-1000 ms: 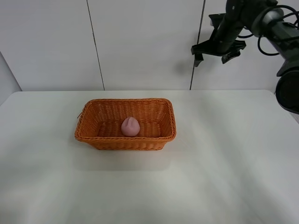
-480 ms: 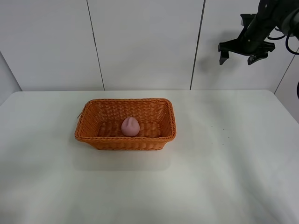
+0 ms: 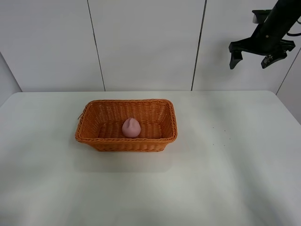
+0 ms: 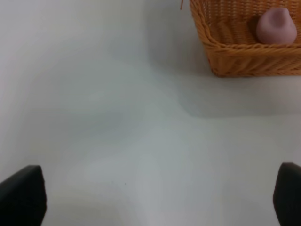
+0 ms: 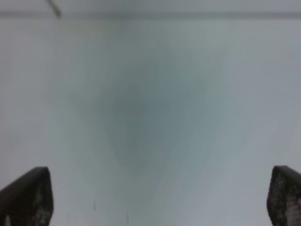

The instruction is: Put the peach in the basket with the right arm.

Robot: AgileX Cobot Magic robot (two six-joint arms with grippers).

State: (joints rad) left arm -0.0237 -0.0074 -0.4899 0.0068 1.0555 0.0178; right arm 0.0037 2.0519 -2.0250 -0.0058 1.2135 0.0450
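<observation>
Peach [image 3: 131,127] sits in basket [image 3: 126,125], near its front wall, tip up. Basket on white table [image 3: 225,179], left of centre. R gripper [image 3: 259,57] high at upper right, well apart from basket, fingers spread wide, nothing between them. R wrist view blurred, prob. just bare table. L gripper [image 4: 150,197]: fingertips wide apart, empty, over table near basket's corner.

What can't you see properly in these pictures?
- The left arm: absent from the high view; the left wrist view shows only the left end effector, its fingers cut off by the edge.
- The basket: partly cropped in the left wrist view.
- The peach: its underside is hidden.
- The right end effector: its view is blurred.
</observation>
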